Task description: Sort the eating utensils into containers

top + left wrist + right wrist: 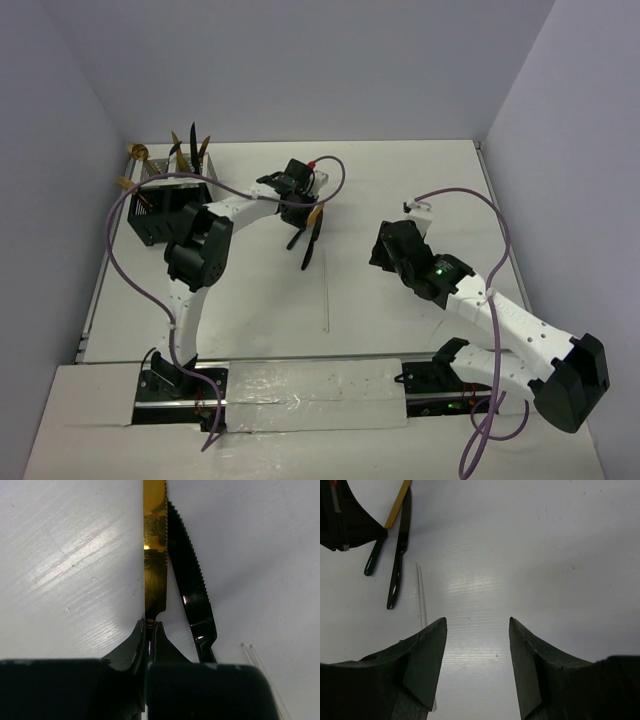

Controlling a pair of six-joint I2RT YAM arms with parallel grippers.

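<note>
Mid-table, a bit left of centre, my L gripper [149,628] is pressed together on the gold knife [154,555], pinching it at the neck where blade meets handle. The blade runs straight out ahead of the fingers [131,647], serrated edge to the right. Can't tell if it's clear of the table [400,180] or resting on it. The black knife [192,590] lies just beside it on the right, blades near touching toward the far end, angling apart toward me. Two thin white sticks lie near it at the lower right. From the top cam, my L arm goes up from its base at the near-left edge, bends at the elbow in front of the caddy [165,215], and the forearm reaches right across the table w/ the wrist turned down over the knives. The caddy sits in the far-left corner, well apart from the knives, w/ several utensils [190,148] standing in it, heads up. My R arm folds out to the right edge, then back inward, w/ the R gripper [477,622] right of centre over bare table, pointing down, fingers spread wide, holding nothing. Both knives and the sticks show at the upper left of its cam.
</note>
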